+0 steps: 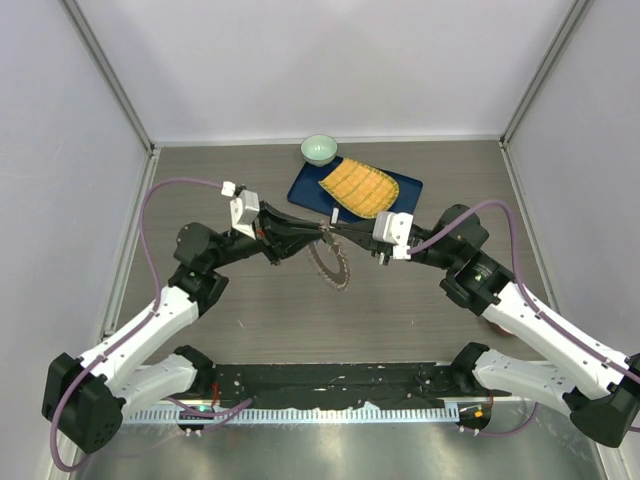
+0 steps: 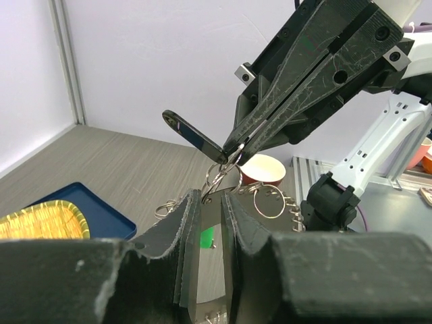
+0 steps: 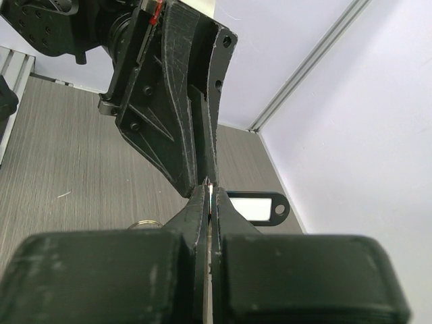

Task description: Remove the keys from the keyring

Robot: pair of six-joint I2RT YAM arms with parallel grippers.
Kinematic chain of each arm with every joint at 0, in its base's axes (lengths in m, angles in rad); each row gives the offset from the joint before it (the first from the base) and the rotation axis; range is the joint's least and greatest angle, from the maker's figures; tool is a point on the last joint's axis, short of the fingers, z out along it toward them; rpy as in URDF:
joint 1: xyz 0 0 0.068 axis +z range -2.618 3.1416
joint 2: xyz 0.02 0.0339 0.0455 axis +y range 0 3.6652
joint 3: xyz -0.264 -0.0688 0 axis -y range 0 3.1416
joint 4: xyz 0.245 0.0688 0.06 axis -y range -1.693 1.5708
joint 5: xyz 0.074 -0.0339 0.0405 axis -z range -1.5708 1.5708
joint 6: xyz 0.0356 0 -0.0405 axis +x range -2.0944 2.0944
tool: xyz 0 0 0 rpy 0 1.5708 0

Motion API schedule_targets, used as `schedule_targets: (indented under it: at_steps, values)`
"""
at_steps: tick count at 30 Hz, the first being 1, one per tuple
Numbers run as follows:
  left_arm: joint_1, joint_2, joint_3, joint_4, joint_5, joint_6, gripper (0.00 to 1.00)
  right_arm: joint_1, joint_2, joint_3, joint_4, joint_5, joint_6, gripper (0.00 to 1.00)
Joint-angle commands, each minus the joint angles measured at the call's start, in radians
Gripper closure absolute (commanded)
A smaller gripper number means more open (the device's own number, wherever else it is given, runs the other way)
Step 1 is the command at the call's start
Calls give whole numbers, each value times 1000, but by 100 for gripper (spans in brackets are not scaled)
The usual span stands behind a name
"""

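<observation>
The keyring (image 1: 331,266), fringed with small split rings, hangs above the table between both grippers. My right gripper (image 1: 339,229) is shut on a split ring's thin wire; the bright metal shows edge-on between its pads (image 3: 210,192). My left gripper (image 1: 323,233) meets it tip to tip. Its fingers (image 2: 210,200) stand narrowly apart on the keyring's flat silvery band (image 2: 208,206), whose holes carry small split rings (image 2: 220,177). A green key head (image 2: 206,237) shows lower in the gap. A black name tag (image 2: 193,135) sticks out beside the right gripper's tips (image 2: 233,152).
A blue tray (image 1: 404,191) with a yellow woven mat (image 1: 358,187) lies at the back. A pale green bowl (image 1: 319,149) stands behind it. A red cup (image 2: 263,169) sits near the right arm. The tag (image 3: 254,207) shows beyond my right fingers.
</observation>
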Motion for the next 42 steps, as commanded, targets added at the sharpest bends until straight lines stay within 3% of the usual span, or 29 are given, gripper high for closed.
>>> schedule_targets:
  at_steps: [1,4,5,9,14,18,21,28,36,42]
  values:
    - [-4,8,10,56,22,-11,79,6,-7,30,112,4,13,100]
    - [-5,12,15,59,37,-10,90,3,-7,30,115,2,16,99]
    - [-5,12,15,59,42,-10,100,6,-7,30,117,2,16,99]
    - [-4,-1,28,12,62,32,100,4,-6,28,91,4,4,99]
    - [-4,-1,160,-306,175,232,100,4,33,85,-180,-45,-166,99]
    - [-5,24,266,-548,257,328,100,6,28,108,-210,-79,-235,99]
    - [-5,27,314,-635,291,383,100,6,56,155,-266,-75,-263,99]
    - [-5,42,361,-690,330,426,100,15,93,208,-316,-102,-294,99]
    - [-5,111,452,-867,354,516,100,35,120,232,-377,-110,-384,99]
    - [-5,160,481,-860,344,477,100,49,137,258,-406,-94,-420,99]
